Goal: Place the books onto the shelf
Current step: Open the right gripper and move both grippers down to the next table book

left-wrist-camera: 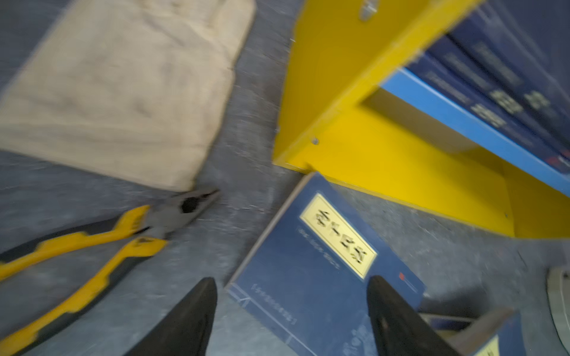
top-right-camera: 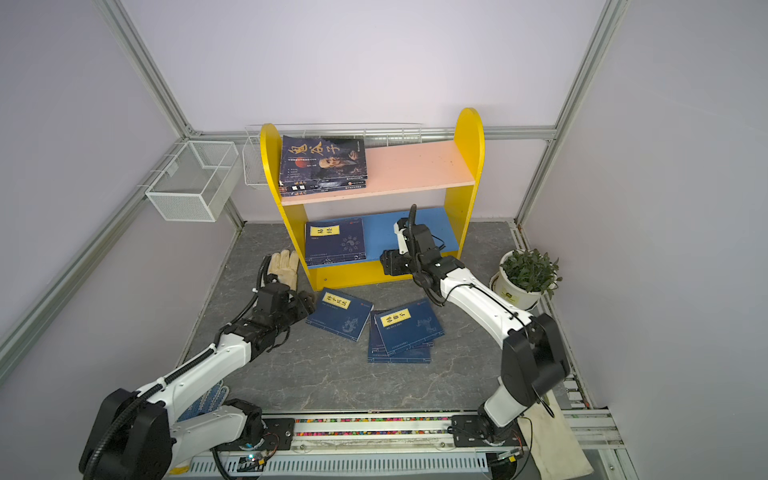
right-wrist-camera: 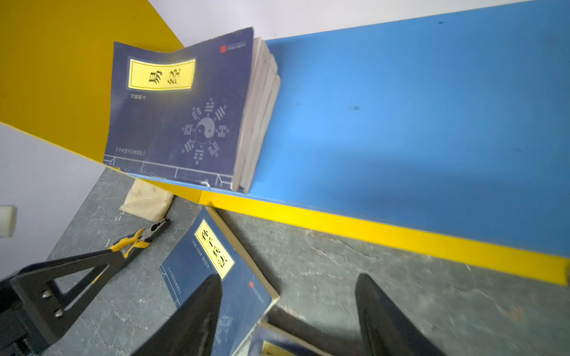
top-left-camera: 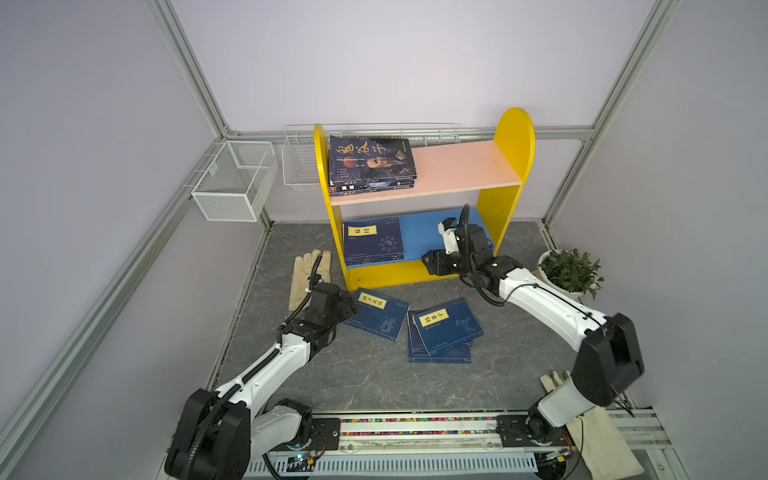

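Both grippers are empty. Left gripper [left-wrist-camera: 291, 280]: jaws spread wide, nothing between them, low over one end of a loose navy book [top-left-camera: 380, 313] lying flat on the table [top-left-camera: 374, 382]. Can't tell if the tips touch it. Right gripper [right-wrist-camera: 288, 277]: jaws also apart and holding nothing, at the front edge of the shelf [top-left-camera: 513, 137], by the blue lower board [top-left-camera: 419, 232].

Book locations, in both top views:
- The glossy dark books [top-left-camera: 370, 162] are stacked at the 9 o'clock end of the pink upper board [top-left-camera: 457, 166].
- A navy stack [top-left-camera: 374, 243] sits at the 9 o'clock end of the blue lower board.
- Not yet shelved: the loose navy book, plus a fanned pile [top-left-camera: 444, 332] of navy ones on the table at 6 o'clock of the shelf.

Key relation: the loose navy book is just beside the left gripper, at its 3 o'clock. Its long axis runs roughly 10-to-4, with the yellow label along the edge facing the shelf. From the right gripper the same book is at about 8 o'clock and clearly farther. So the left arm is nearer, and my call is that it takes this one. The pile is at 6 o'clock of the right gripper and nearer that arm.

The book is thin and flat on a hard top, so it probably needs an edge grab, jaws set across a short side. The pliers [left-wrist-camera: 92, 240] and glove [top-left-camera: 309, 270] lie on the left gripper's far side from the book and aren't task items. Avoid them.
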`<move>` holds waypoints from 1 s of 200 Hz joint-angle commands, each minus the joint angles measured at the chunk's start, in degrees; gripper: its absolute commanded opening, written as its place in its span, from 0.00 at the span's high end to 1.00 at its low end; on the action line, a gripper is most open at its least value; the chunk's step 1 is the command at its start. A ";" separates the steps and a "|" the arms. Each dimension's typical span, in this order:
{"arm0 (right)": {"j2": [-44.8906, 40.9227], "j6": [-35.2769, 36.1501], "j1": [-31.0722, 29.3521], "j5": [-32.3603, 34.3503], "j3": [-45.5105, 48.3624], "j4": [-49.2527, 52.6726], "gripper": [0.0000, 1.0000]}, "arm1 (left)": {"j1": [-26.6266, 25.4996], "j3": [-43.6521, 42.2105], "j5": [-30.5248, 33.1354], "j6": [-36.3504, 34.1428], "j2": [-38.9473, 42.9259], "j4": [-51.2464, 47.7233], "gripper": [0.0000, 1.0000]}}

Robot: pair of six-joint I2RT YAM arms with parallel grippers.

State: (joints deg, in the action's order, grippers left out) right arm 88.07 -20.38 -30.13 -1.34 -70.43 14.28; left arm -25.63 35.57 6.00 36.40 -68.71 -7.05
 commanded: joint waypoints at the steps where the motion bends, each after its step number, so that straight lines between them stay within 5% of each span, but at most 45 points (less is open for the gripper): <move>1: -3.04 -5.49 4.90 -2.36 9.52 5.84 0.28 | -5.10 5.91 -4.83 -11.06 -5.05 3.58 0.23; 79: -11.66 -9.44 17.97 -16.32 32.91 11.13 0.29 | -17.76 23.53 -17.09 -28.78 -26.67 -5.35 0.23; 145: -8.18 -8.89 22.51 -26.88 35.65 3.97 0.43 | -18.41 28.84 -19.11 -31.25 -34.15 -12.18 0.43; 200: -6.18 -9.24 22.83 -30.50 35.97 -2.85 0.62 | -18.39 29.81 -19.82 -32.10 -36.65 -14.02 0.47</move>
State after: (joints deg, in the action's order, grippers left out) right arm 81.36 -29.67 -7.68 -28.12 -35.42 16.21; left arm -43.99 63.99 -12.45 6.35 -103.81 -18.79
